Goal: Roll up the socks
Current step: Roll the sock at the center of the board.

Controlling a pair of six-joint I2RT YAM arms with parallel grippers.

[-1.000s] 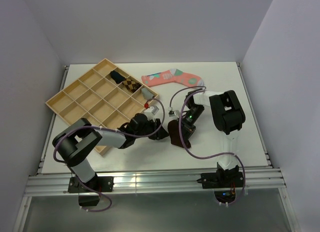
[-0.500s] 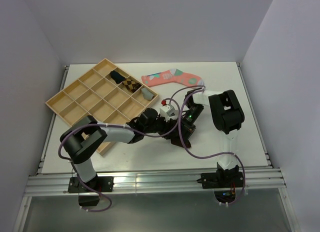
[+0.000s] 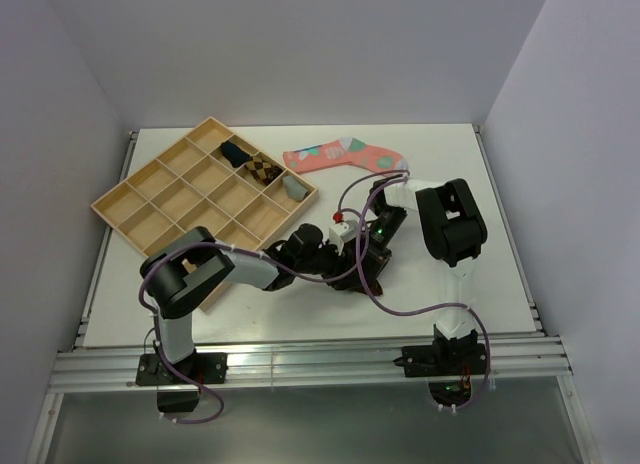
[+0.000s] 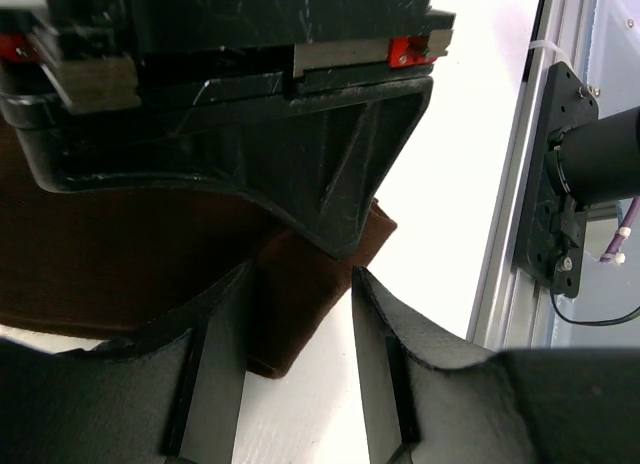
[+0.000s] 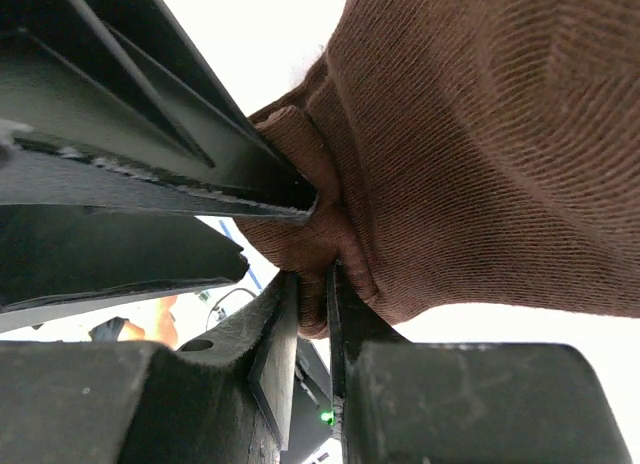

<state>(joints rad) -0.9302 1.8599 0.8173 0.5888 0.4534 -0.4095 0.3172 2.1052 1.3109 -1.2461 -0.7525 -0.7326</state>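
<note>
The dark brown sock (image 5: 480,134) lies bunched on the white table just in front of the right arm; in the top view (image 3: 356,282) the grippers hide most of it. My right gripper (image 5: 312,279) is shut on a fold of it and shows in the top view (image 3: 370,264). My left gripper (image 4: 302,281) is open, its fingers either side of a corner of the brown sock (image 4: 300,284), right under the right gripper's body. In the top view it (image 3: 338,268) is against the sock's left side. A small grey fabric bundle (image 3: 293,187) lies in a tray compartment.
A wooden compartment tray (image 3: 110,199) stands at the back left with a dark roll (image 3: 236,152) and a checked roll (image 3: 262,169) in it. A pink patterned sock (image 3: 345,156) lies flat behind the grippers. The table's front rail (image 4: 520,224) is close by.
My left arm has reached to the right, bringing its open gripper from beside the tray up to the brown sock. The right gripper has kept its hold and barely moved.
</note>
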